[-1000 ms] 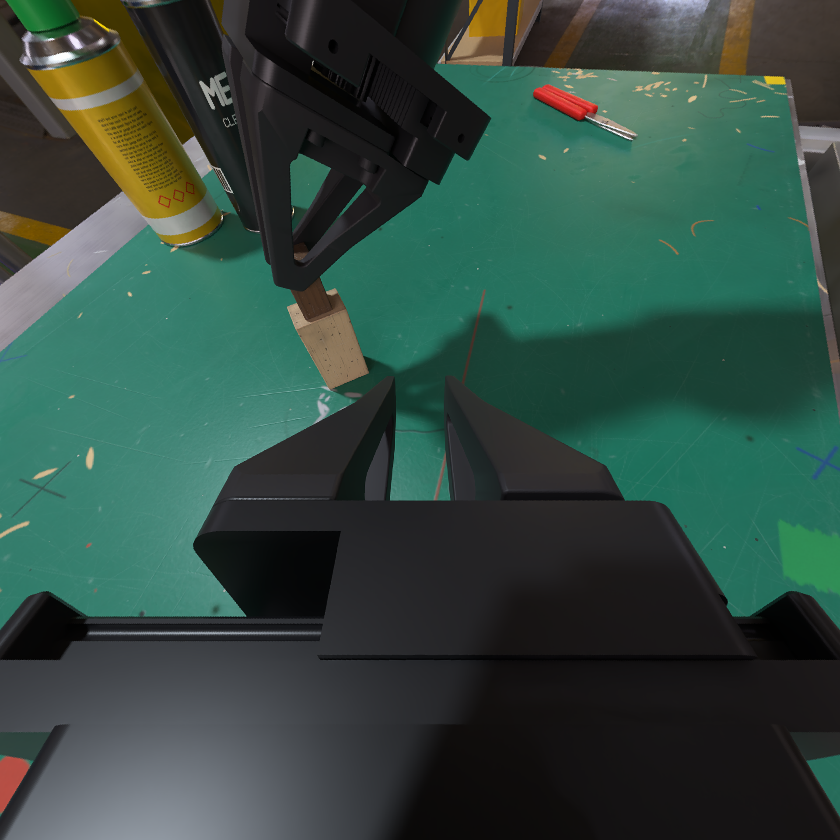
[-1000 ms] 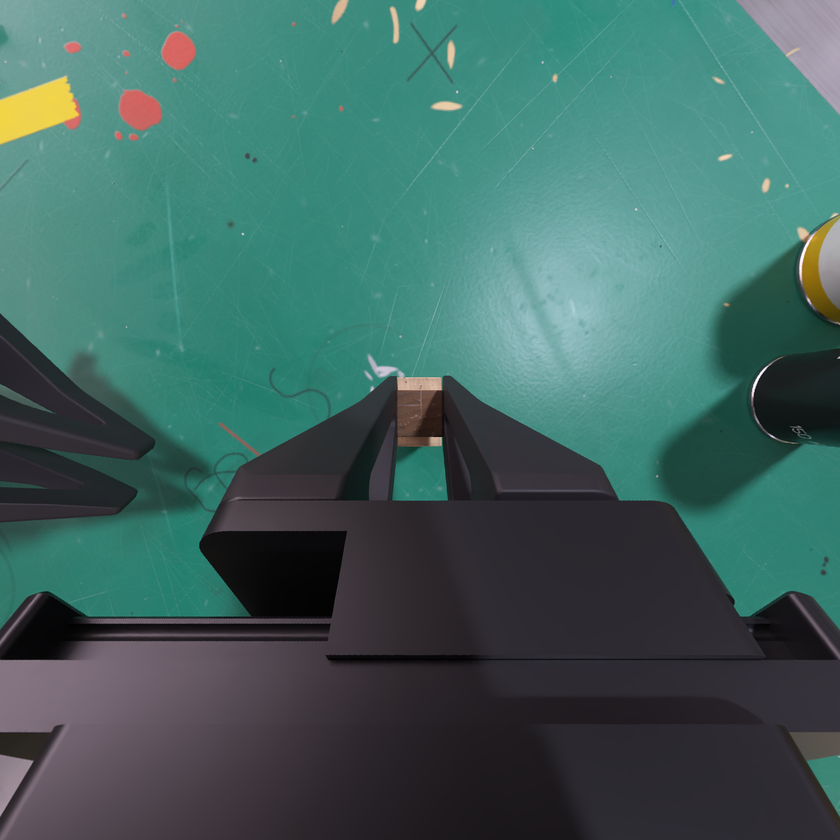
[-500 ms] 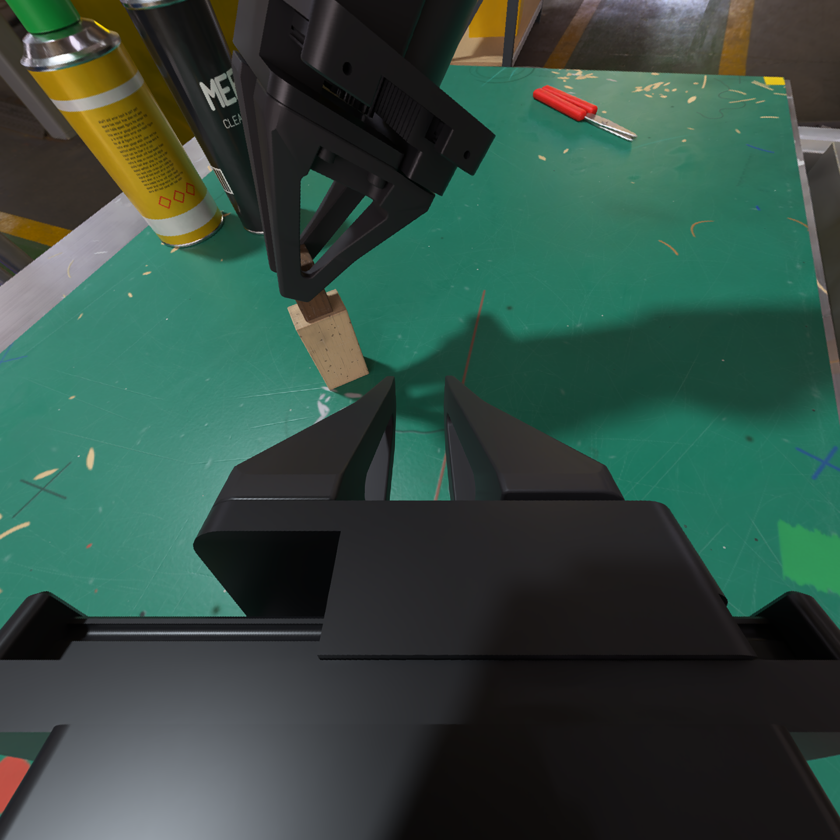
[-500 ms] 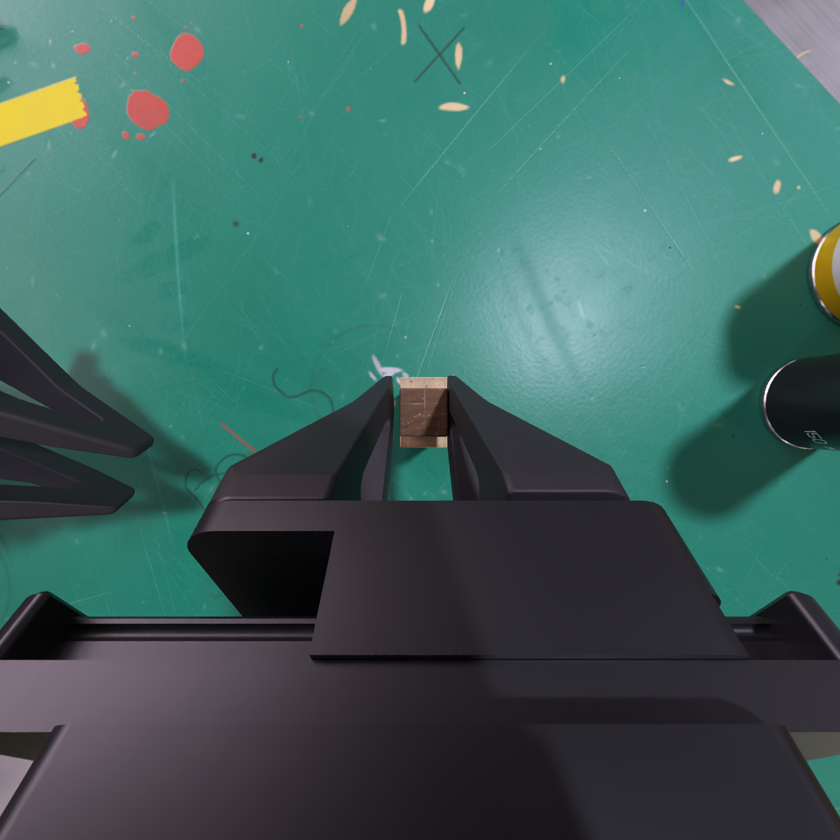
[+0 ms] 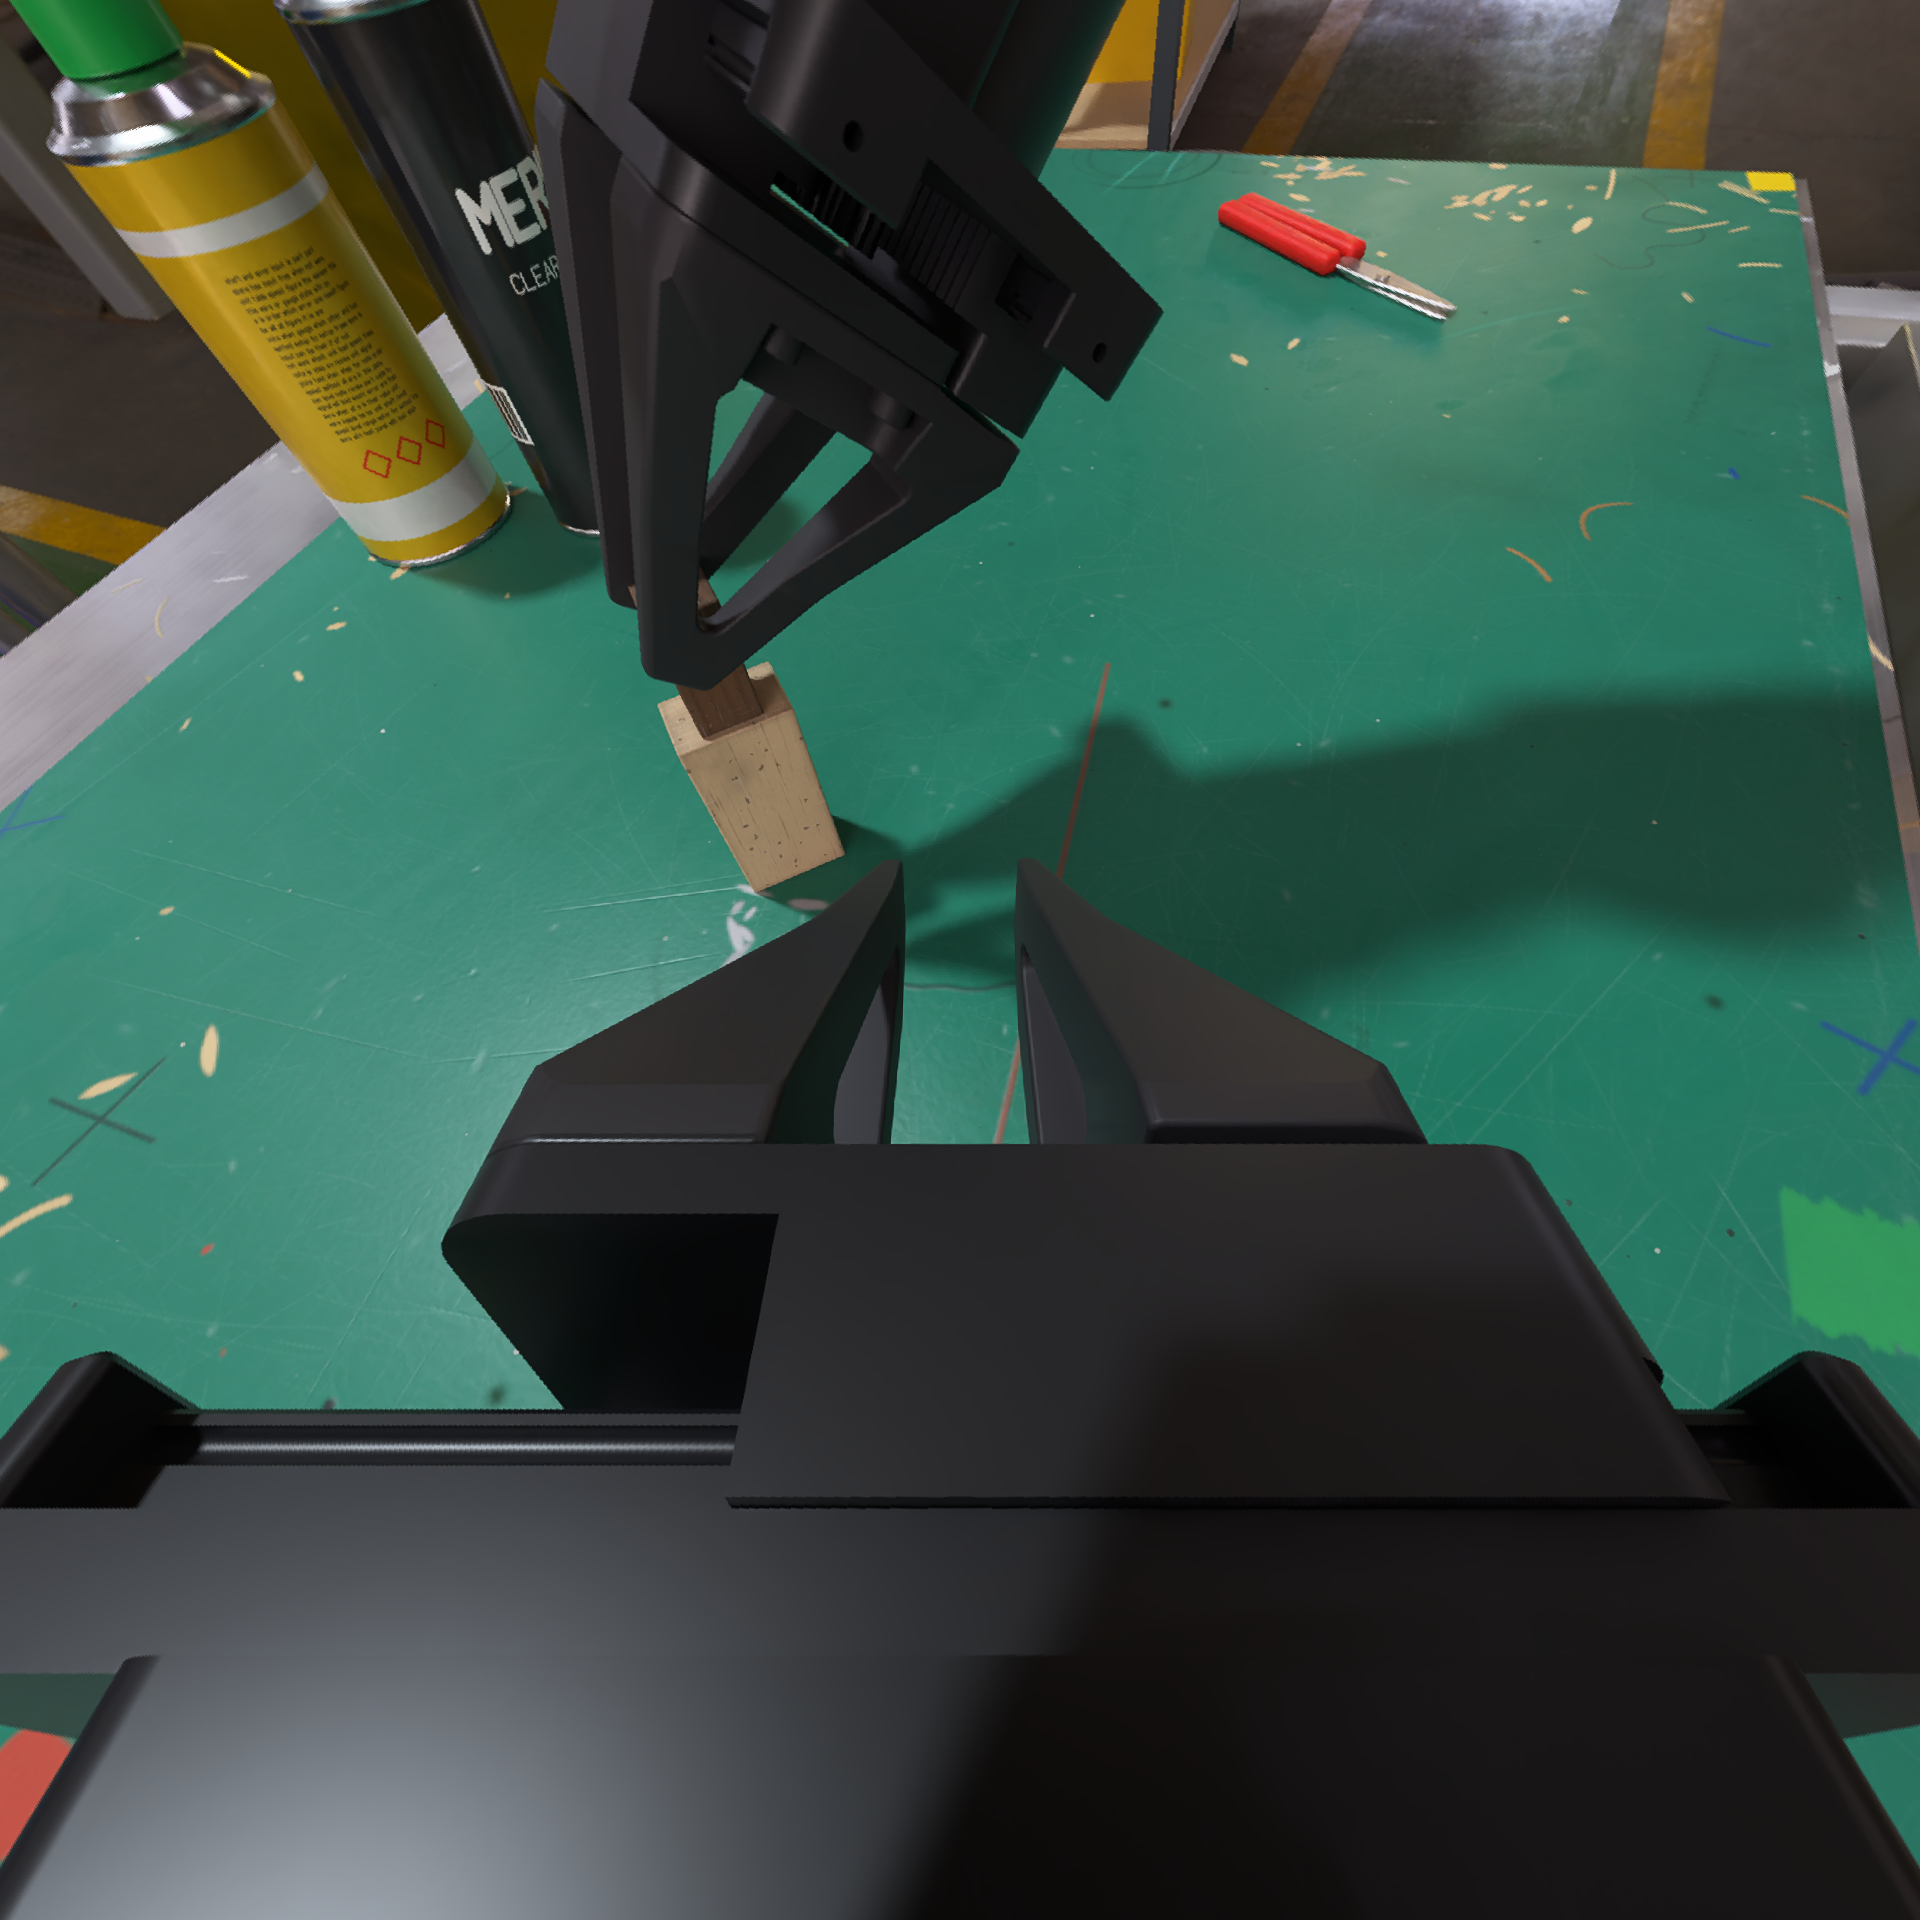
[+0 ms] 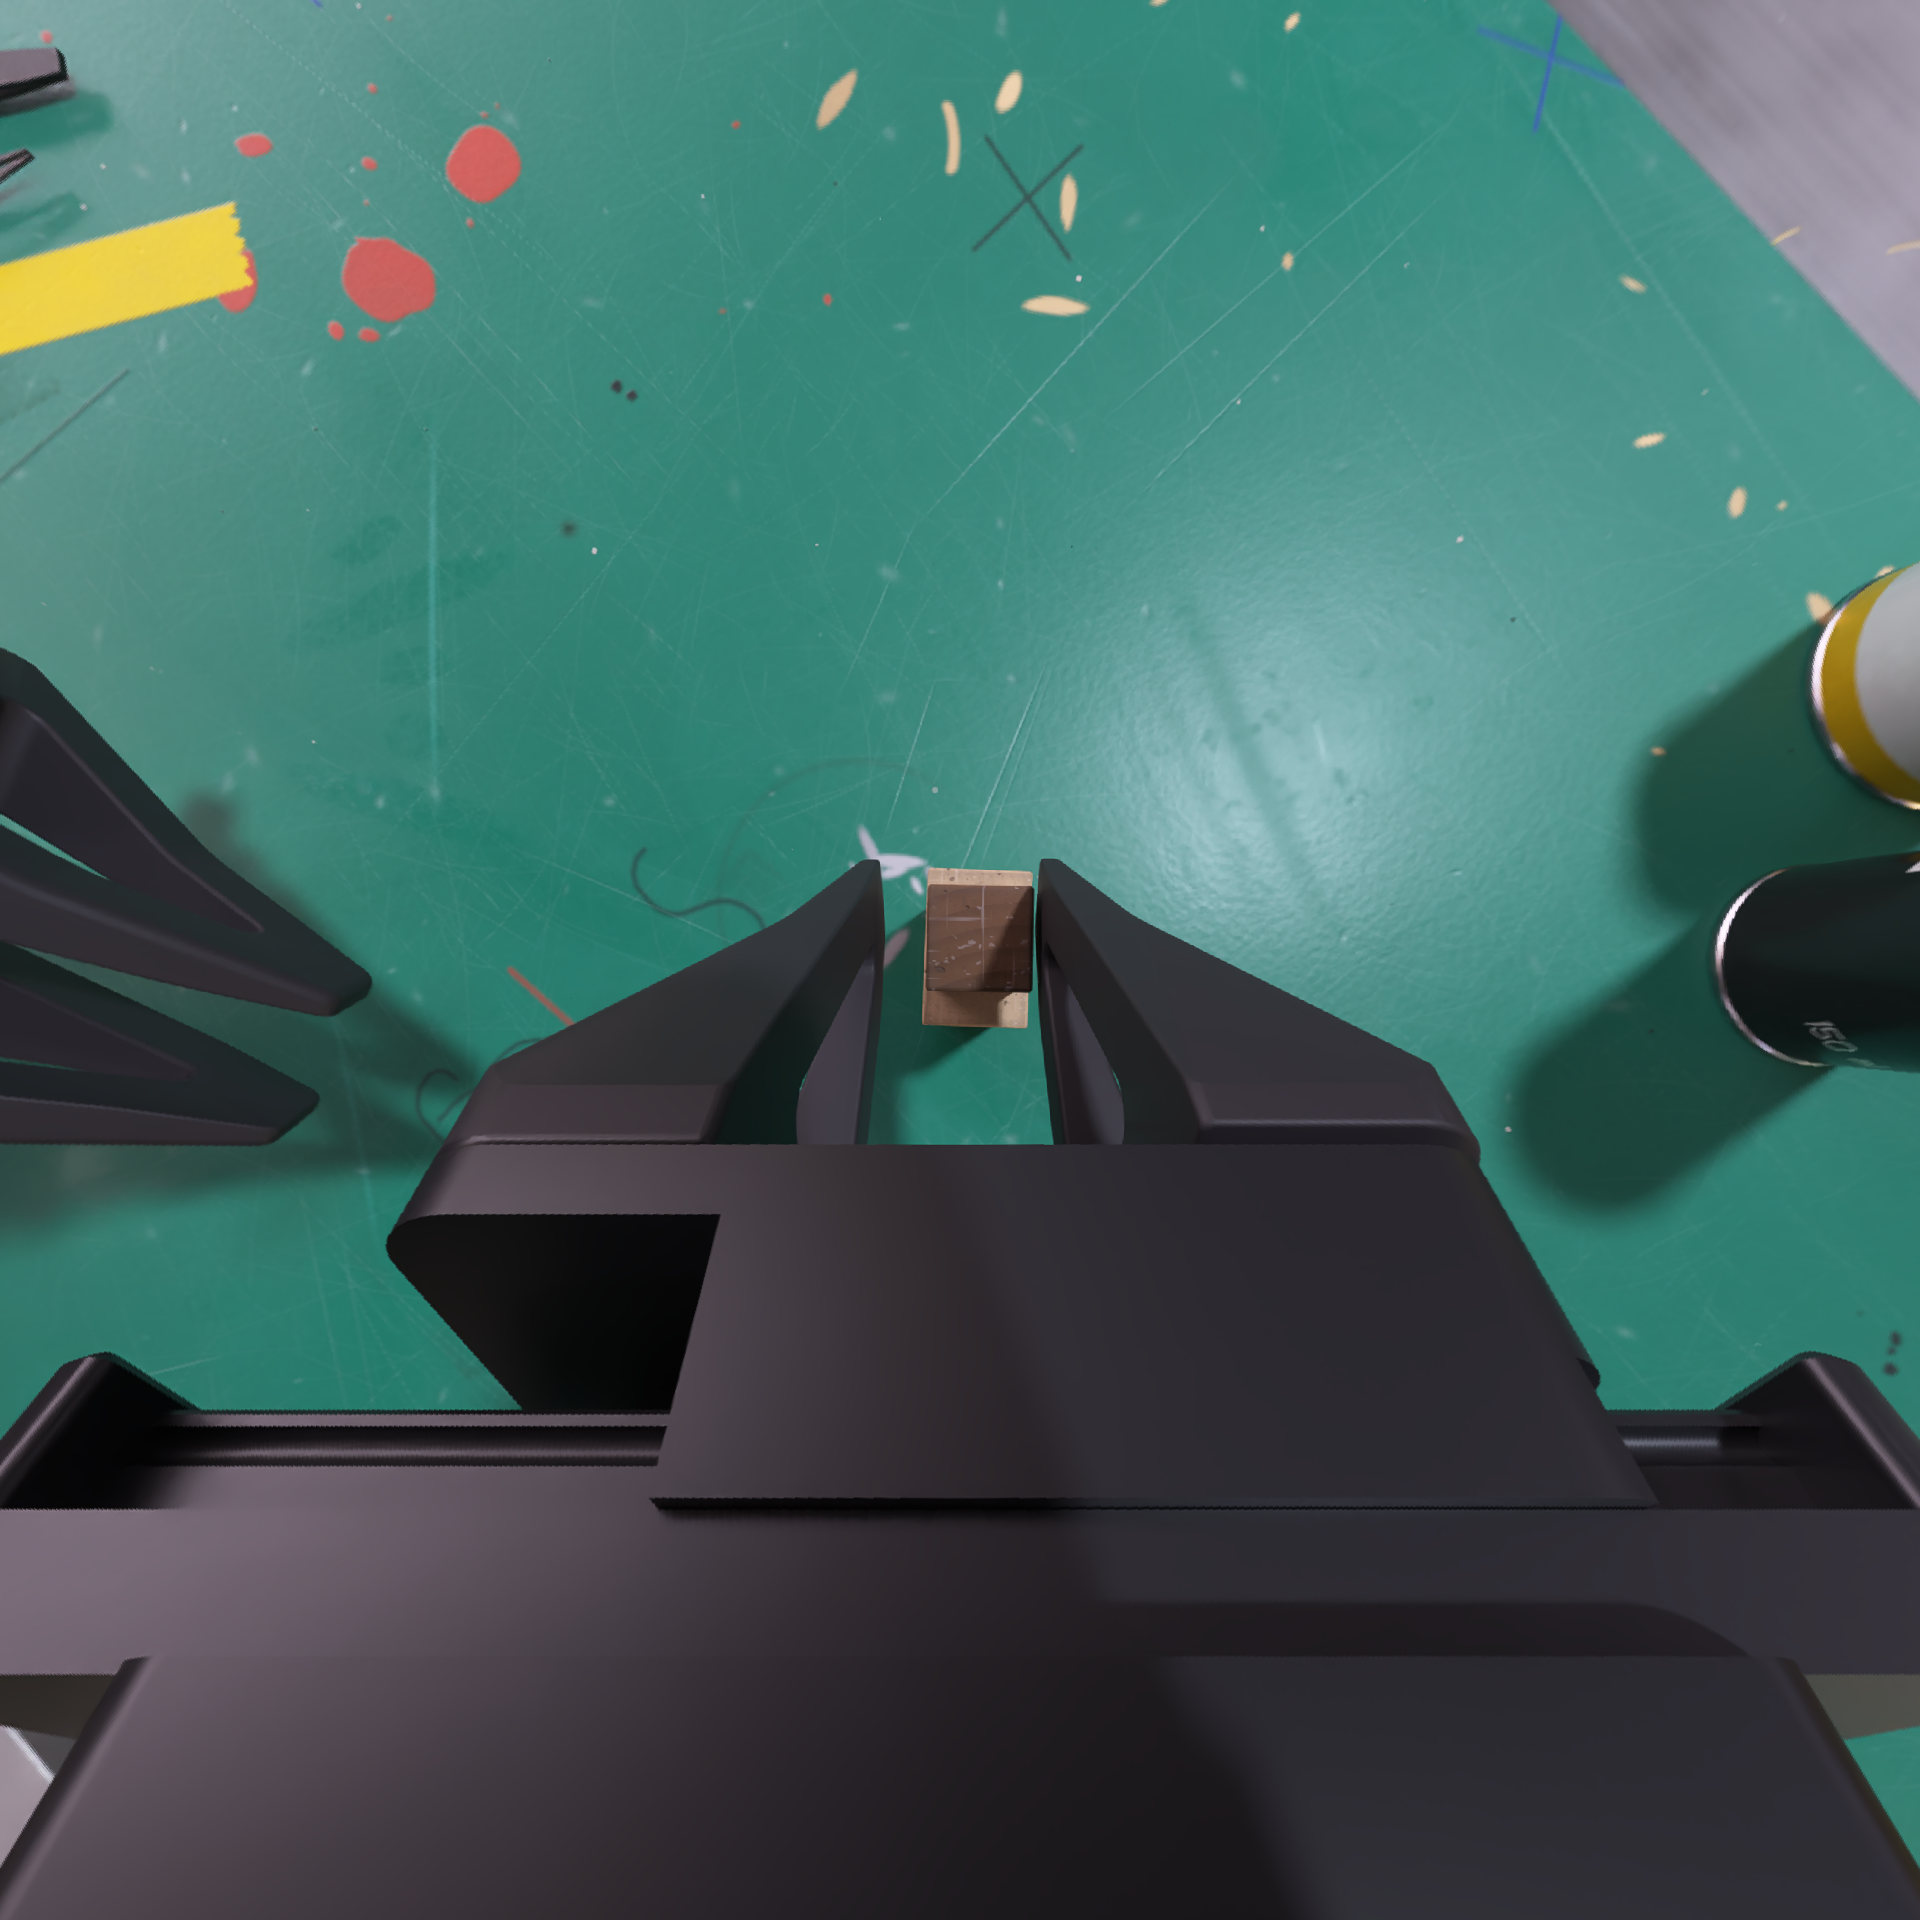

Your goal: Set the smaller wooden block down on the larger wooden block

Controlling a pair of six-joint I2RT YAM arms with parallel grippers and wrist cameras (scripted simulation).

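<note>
Right wrist view: the smaller wooden block [image 6: 979,929], dark brown, rests on the pale larger wooden block [image 6: 975,1006] on the green tabletop [image 6: 1247,520], between the parted, non-gripping fingers of the right tool [image 6: 961,878]; left tool [image 5: 958,878] narrowly parted, empty, near the larger block.

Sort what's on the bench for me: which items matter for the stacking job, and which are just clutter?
Job items:
- small dark brown wooden block, sitting on the pale one
- larger pale wooden block
- right gripper, jaws open around the dark block

Just lying about:
- yellow spray can with green cap
- black spray can
- red-handled pliers
- left gripper, idle
</note>
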